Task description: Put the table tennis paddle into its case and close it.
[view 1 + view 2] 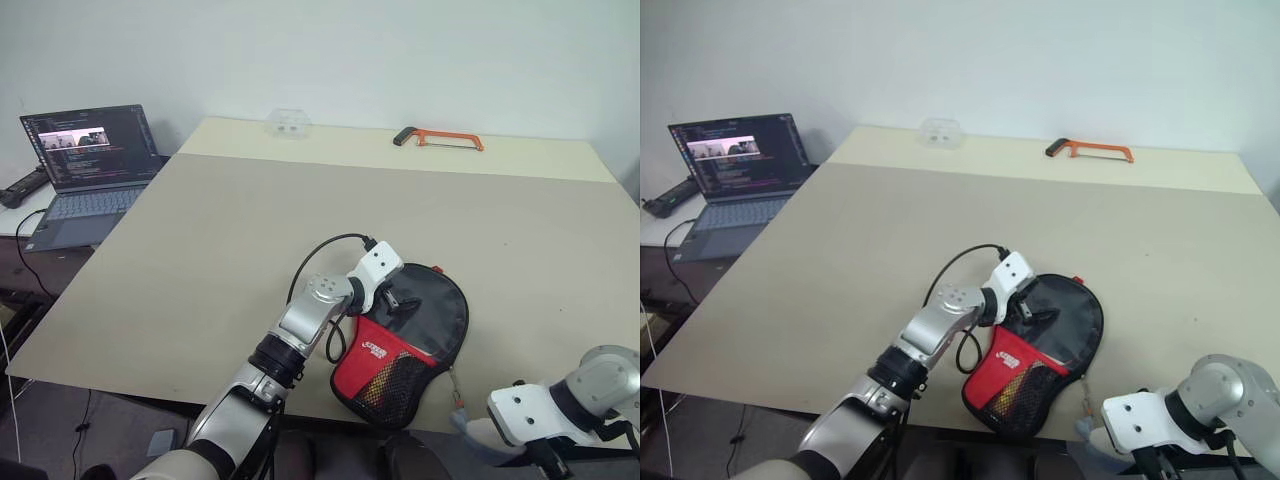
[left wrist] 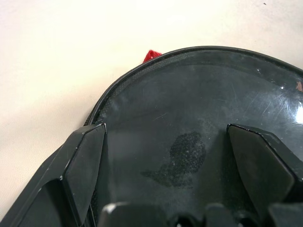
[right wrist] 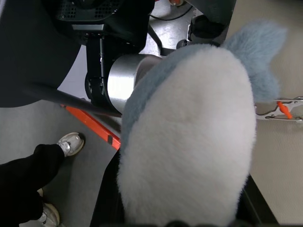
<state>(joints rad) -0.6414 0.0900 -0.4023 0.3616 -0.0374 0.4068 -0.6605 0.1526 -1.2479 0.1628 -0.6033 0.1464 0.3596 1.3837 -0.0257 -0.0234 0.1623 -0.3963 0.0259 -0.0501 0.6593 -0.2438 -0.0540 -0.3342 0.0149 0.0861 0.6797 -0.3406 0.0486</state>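
Observation:
The case (image 1: 400,350), black on top and red below with a mesh pocket, lies flat near the table's front edge. My left gripper (image 1: 396,300) rests on its black upper part, open. In the left wrist view its fingers (image 2: 85,161) stand wide apart over a smooth black surface (image 2: 189,118) edged with piping. I cannot tell the paddle apart from the case. My right gripper (image 1: 1102,438) hangs beyond the front edge, right of the case, shut on a fluffy grey-blue and white pouch (image 3: 189,142).
A laptop (image 1: 90,160) sits on a side desk at the left. An orange hacksaw (image 1: 440,138) and a clear plastic box (image 1: 290,122) lie at the table's far edge. A metal clasp with an orange tag (image 3: 281,108) lies by the pouch. A person's shoe (image 3: 70,143) is on the floor.

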